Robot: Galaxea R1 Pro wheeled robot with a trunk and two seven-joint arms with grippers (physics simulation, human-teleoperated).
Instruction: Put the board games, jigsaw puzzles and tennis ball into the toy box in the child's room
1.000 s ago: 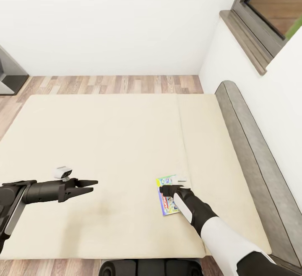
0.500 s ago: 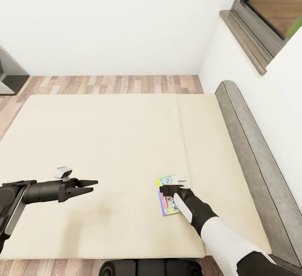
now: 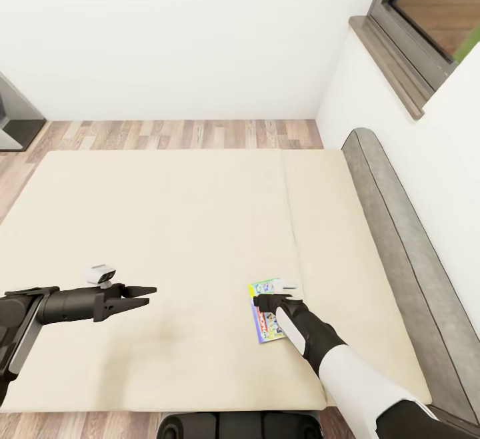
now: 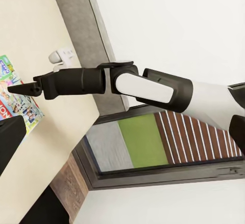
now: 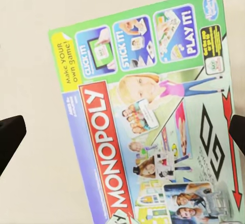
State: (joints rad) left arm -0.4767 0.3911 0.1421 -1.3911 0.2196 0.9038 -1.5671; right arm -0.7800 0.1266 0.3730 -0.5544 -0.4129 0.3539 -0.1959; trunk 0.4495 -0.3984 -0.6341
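One board game (image 3: 266,319) on the bed (image 3: 167,225)

1. Head camera looks steeply down over the bed (image 3: 167,225).
2. Right wrist camera hangs close above the board game (image 5: 153,127).
3. Left wrist camera faces sideways, sharing that game.

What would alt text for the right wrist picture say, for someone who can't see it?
A green-edged Monopoly board game box lies flat on the beige bed, seen from close above. The dark tips of the right tool sit wide apart at either side, open.
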